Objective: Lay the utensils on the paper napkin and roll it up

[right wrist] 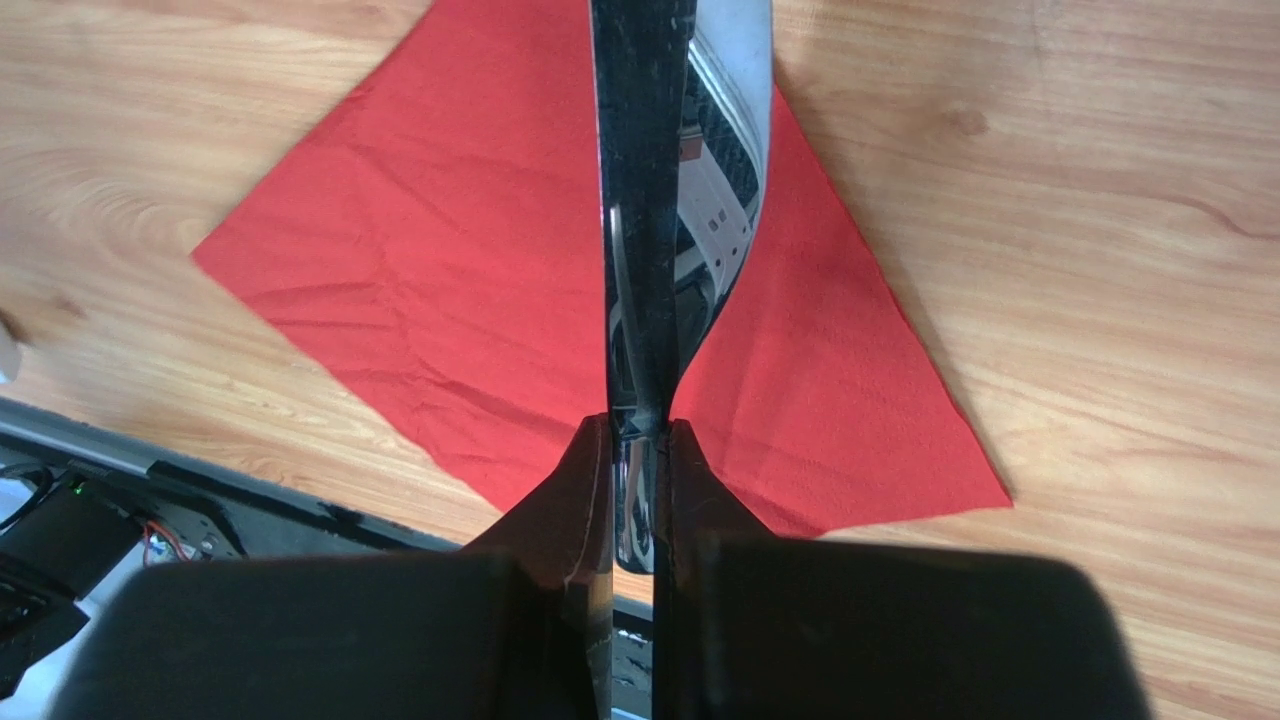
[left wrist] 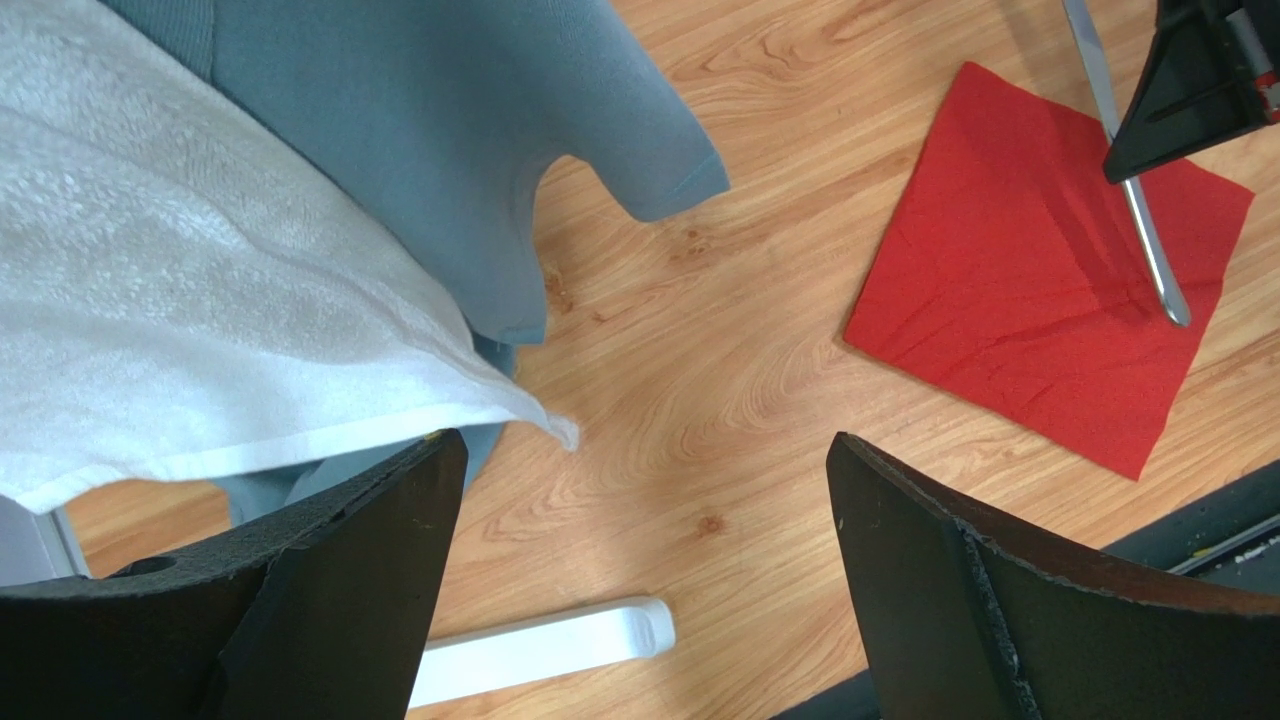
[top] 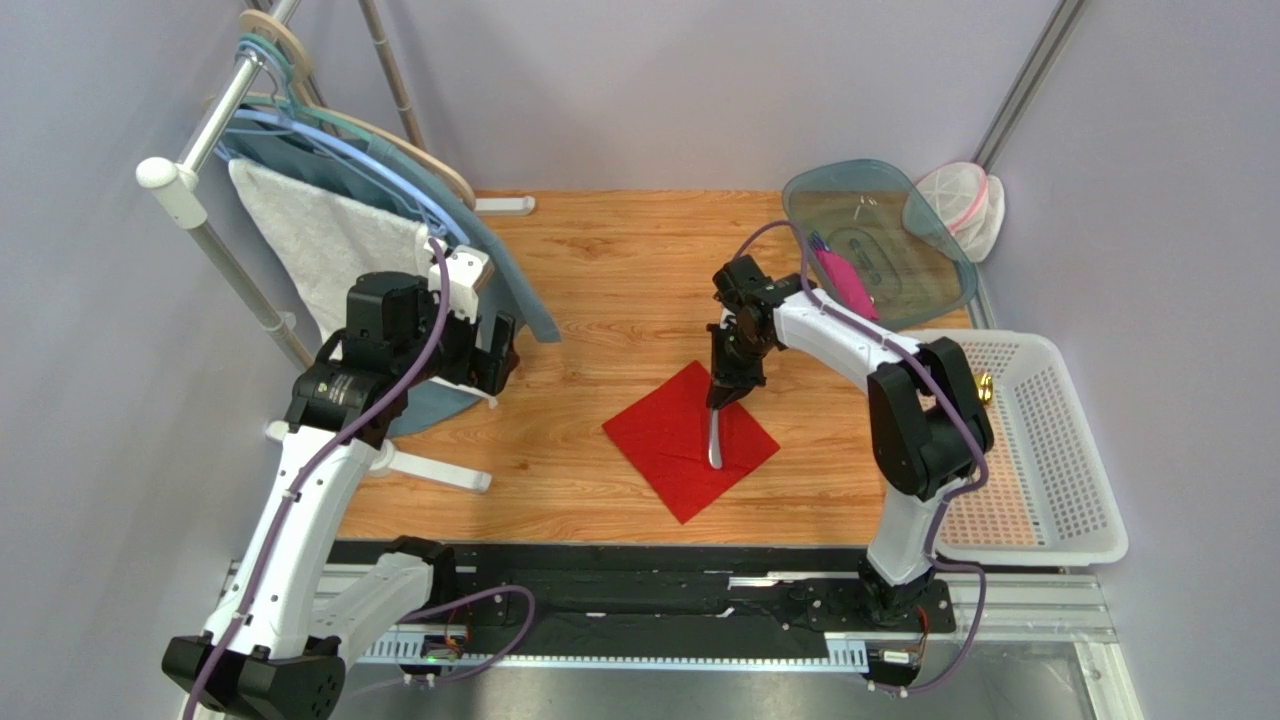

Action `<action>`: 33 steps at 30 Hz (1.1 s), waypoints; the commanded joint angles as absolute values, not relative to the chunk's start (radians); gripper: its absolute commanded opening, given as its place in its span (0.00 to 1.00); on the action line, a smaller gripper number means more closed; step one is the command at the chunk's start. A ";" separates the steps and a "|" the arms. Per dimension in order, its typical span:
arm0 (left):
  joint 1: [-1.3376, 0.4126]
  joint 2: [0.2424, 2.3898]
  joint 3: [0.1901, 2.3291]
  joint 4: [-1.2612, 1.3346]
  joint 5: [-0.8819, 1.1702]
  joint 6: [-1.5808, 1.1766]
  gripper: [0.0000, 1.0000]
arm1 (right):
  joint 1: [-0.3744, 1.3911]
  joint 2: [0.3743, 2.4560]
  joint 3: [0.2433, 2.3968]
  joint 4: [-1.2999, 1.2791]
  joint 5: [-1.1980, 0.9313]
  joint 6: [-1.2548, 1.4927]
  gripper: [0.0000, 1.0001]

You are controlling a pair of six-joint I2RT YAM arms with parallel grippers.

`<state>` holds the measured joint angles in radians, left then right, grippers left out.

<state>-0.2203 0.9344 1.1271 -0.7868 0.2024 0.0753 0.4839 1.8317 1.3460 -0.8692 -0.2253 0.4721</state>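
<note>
A red paper napkin [top: 679, 435] lies flat on the wooden table, turned like a diamond; it also shows in the left wrist view [left wrist: 1022, 285] and the right wrist view [right wrist: 436, 285]. My right gripper [top: 727, 393] is shut on a shiny silver utensil [top: 715, 435] and holds it over the napkin, its free end down at the napkin's right half. The right wrist view shows the utensil [right wrist: 676, 180] pinched between the fingers [right wrist: 579, 495]. The left wrist view shows it [left wrist: 1145, 225] too. My left gripper [left wrist: 639, 600] is open and empty, left of the napkin near the hanging cloths.
A rack at the left holds a white towel [top: 323, 240] and a blue-grey garment [left wrist: 436, 135]. A white bar [left wrist: 541, 648] lies on the table below my left gripper. A clear tub [top: 879, 240] stands at the back right, a white basket [top: 1052, 450] at the right.
</note>
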 commanded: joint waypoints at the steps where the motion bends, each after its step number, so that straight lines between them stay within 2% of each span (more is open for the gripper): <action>1: -0.218 0.910 1.114 -0.758 0.187 0.049 0.99 | 0.491 1.893 1.362 -0.804 -0.235 0.473 0.00; 14: -0.218 0.902 1.100 -0.772 0.190 0.063 0.99 | 0.465 2.040 1.448 -0.808 -0.281 0.264 0.00; 18: -0.218 0.900 1.095 -0.776 0.222 0.080 0.99 | 0.454 2.082 1.505 -0.839 -0.330 0.126 0.00; 21: -0.218 0.885 1.083 -0.778 0.296 0.139 0.99 | 0.456 2.129 1.584 -0.880 -0.388 0.004 0.00; 26: -0.218 0.858 1.071 -0.840 0.561 0.320 0.99 | 0.459 2.247 1.775 -1.067 -0.449 -0.228 0.00; 30: -0.222 0.893 1.095 -0.929 0.725 0.475 0.99 | 0.451 2.209 1.835 -1.149 -0.492 -0.313 0.00; 33: -0.281 0.962 1.115 -0.948 0.765 0.591 0.99 | 0.442 2.128 1.836 -1.173 -0.531 -0.333 0.00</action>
<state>-0.2333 0.8974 1.0729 -0.8906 0.6037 0.3706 0.4545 2.2337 1.7889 -1.0943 -0.4583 -0.2089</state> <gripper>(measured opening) 0.991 0.058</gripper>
